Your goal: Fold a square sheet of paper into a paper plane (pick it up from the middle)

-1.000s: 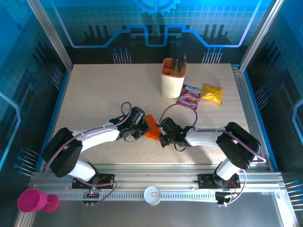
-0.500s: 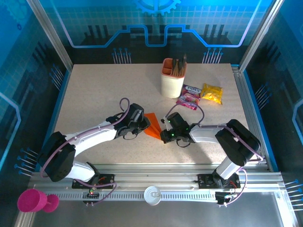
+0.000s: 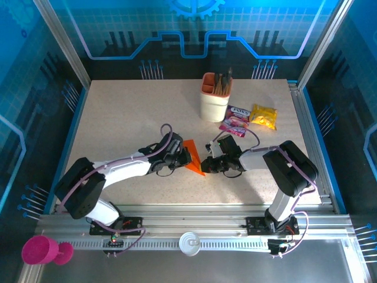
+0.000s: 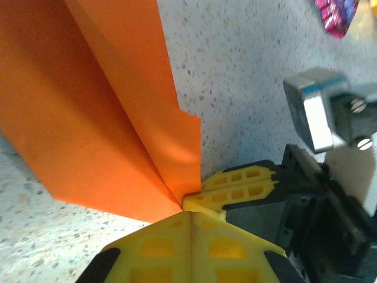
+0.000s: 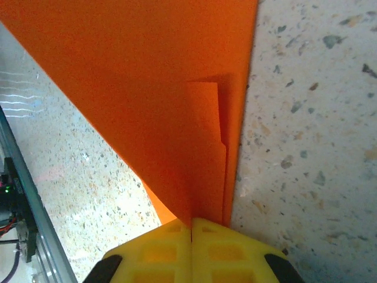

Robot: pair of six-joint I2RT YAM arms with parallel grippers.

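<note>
Arms shifted right; creased, pointed orange paper point(image 3: 193, 158) pinched by right fingers point(image 5: 219, 247); left fingers point(image 4: 158, 249) clenched.

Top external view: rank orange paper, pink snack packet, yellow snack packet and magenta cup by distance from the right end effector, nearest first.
1. orange paper: mid-table, pinched in the right end effector.
2. pink snack packet: farther back, slightly right.
3. yellow snack packet: farther right, beside the pink one.
4. magenta cup: near-left corner, on the metal ledge in front of the table.
</note>
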